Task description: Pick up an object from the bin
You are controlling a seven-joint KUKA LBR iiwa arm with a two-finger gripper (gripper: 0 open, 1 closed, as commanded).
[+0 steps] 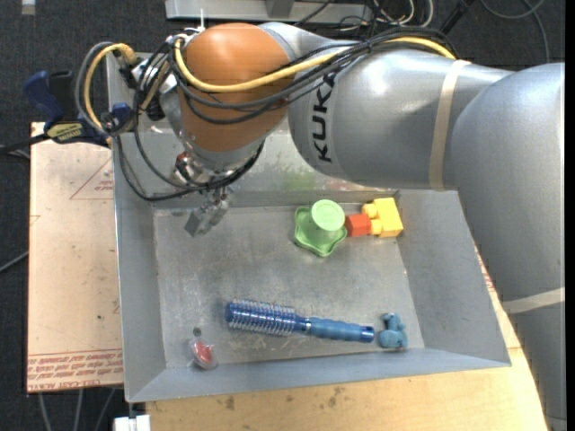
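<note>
The KUKA arm's gripper hangs low over bare floor in the far left corner of the grey bin, with nothing seen in its grasp; I cannot tell whether it is open or closed. Nearest to it, apart to its right, sits a green cup touching orange and yellow blocks. A blue hairbrush lies along the near wall, a small red object at the near left corner.

Green cup beside yellow-orange block; blue hairbrush lies flat well apart.
</note>
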